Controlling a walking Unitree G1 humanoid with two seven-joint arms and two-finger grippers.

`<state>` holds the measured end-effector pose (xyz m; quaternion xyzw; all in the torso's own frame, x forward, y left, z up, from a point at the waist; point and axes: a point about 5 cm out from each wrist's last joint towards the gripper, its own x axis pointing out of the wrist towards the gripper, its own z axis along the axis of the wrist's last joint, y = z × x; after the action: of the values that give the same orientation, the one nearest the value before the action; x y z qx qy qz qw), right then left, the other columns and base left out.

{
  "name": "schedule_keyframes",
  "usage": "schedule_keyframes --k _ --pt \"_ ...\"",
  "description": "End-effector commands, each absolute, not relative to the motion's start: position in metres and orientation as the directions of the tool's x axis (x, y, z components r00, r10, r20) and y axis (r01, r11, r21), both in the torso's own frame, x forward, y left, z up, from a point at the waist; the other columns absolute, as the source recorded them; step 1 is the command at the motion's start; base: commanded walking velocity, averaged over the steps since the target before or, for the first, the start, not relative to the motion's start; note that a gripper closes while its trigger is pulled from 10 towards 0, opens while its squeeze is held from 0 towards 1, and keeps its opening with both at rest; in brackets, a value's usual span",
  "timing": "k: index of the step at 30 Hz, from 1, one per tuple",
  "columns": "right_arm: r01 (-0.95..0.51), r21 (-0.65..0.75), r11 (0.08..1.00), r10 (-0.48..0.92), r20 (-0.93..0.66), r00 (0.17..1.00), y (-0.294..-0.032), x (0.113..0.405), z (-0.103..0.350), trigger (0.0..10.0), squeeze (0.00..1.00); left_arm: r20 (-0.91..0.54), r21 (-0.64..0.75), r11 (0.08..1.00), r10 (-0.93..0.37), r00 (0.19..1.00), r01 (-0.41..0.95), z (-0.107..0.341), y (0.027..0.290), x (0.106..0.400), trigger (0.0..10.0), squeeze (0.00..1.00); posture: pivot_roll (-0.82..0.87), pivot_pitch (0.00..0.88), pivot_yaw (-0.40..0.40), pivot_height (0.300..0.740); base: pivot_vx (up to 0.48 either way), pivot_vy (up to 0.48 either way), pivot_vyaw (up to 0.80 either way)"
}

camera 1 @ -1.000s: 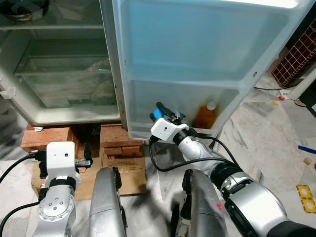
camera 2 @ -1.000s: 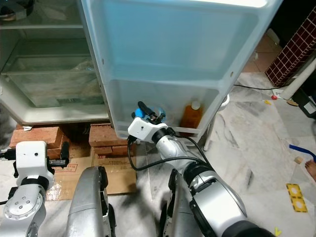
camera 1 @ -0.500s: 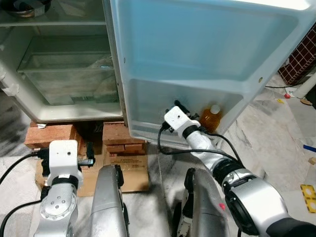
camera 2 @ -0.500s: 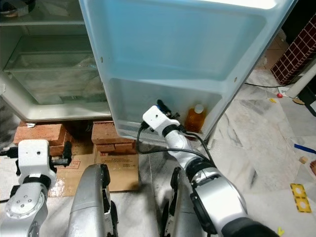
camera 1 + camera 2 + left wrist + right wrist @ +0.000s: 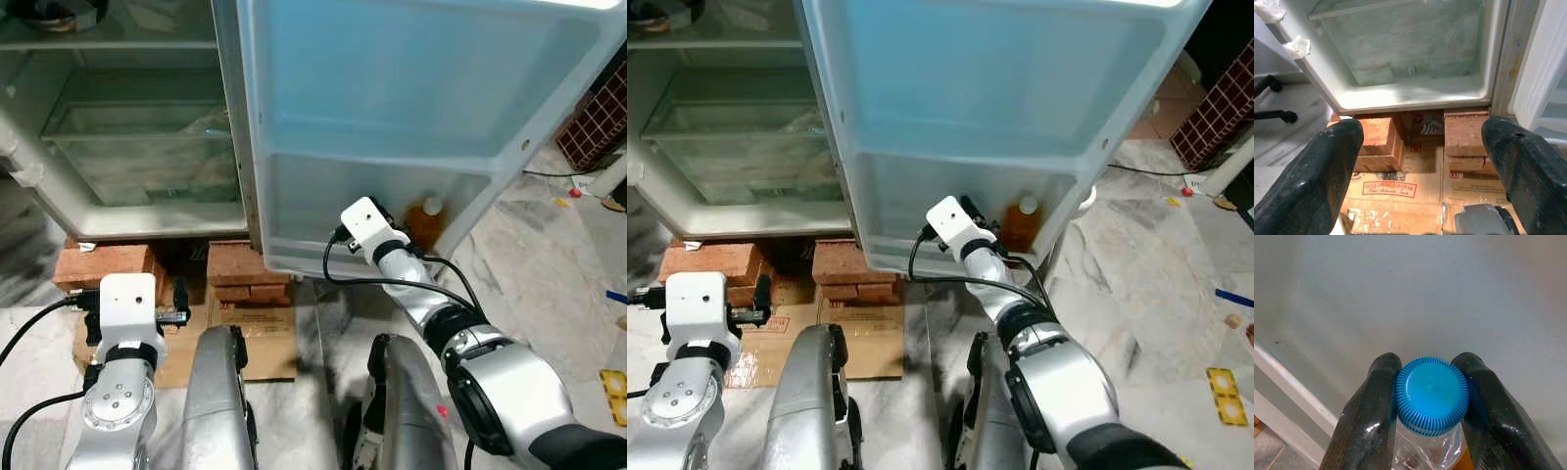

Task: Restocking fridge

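In the right wrist view my right gripper is shut on the ribbed blue cap of a clear plastic bottle, one black finger on each side of it. The bottle is upright, close to the pale inner wall of the fridge door. In the eye views that arm's white wrist block reaches into the lower shelf of the open door and covers the bottle. An amber bottle with a white cap stands on the same shelf, just to its right. My left gripper is open and low at my left side.
The fridge compartment stands open on the left with a glass shelf and a clear drawer. Red bricks prop up the fridge, with flattened cardboard on the floor in front. Marble floor extends to the right.
My right arm has carried the blue-capped bottle rightward and into the door's lower shelf, closer to the amber bottle. The blue cap, visible a second ago, now sits behind the wrist.
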<state>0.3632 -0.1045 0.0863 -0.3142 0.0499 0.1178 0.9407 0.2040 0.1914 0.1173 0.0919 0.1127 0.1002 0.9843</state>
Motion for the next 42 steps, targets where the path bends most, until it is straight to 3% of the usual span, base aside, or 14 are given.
schedule_keyframes --k 1,10,11,12,13,32,42 --pt "-0.234 -0.561 0.794 0.101 -0.258 0.961 -0.123 0.357 0.07 10.0 0.0 -0.229 0.211 0.961 0.228 0.946 -0.181 0.113 0.193 0.202 10.0 0.0 0.26 0.156 -0.041 0.533 0.0 0.0 0.0" --pt "-0.218 -0.532 0.818 0.05 -0.312 0.949 -0.133 0.357 0.066 10.0 0.0 -0.232 0.211 0.962 0.224 0.947 -0.175 0.112 0.191 0.203 10.0 0.0 0.25 0.158 -0.038 0.533 0.0 0.0 0.0" --pt "-0.233 -0.521 0.821 0.062 -0.324 0.944 -0.133 0.357 0.065 10.0 0.82 -0.233 0.211 0.962 0.224 0.947 -0.175 0.112 0.191 0.204 10.0 0.0 0.25 0.158 -0.039 0.533 0.0 0.0 0.0" --pt "-0.236 -0.517 0.823 0.066 -0.326 0.943 -0.133 0.356 0.065 10.0 0.82 -0.233 0.21 0.962 0.223 0.947 -0.175 0.112 0.191 0.204 10.0 0.0 0.25 0.158 -0.039 0.533 0.0 0.0 0.0" --pt "-0.237 -0.515 0.824 0.066 -0.327 0.943 -0.133 0.356 0.064 10.0 1.0 -0.232 0.21 0.962 0.223 0.947 -0.175 0.112 0.19 0.204 10.0 0.0 0.25 0.159 -0.039 0.533 0.0 0.0 0.0" --pt "-0.23 -0.451 0.862 0.137 -0.229 0.964 -0.127 0.36 0.077 10.0 1.0 -0.227 0.196 0.964 0.223 0.948 -0.18 0.11 0.188 0.212 10.0 0.0 0.22 0.139 -0.046 0.533 0.0 0.0 0.0" --pt "-0.232 -0.406 0.884 0.23 -0.056 0.972 -0.125 0.355 0.089 10.0 1.0 -0.191 0.176 0.967 0.217 0.957 -0.184 0.109 0.184 0.23 10.0 0.0 0.17 0.071 -0.063 0.533 0.0 0.0 0.0"
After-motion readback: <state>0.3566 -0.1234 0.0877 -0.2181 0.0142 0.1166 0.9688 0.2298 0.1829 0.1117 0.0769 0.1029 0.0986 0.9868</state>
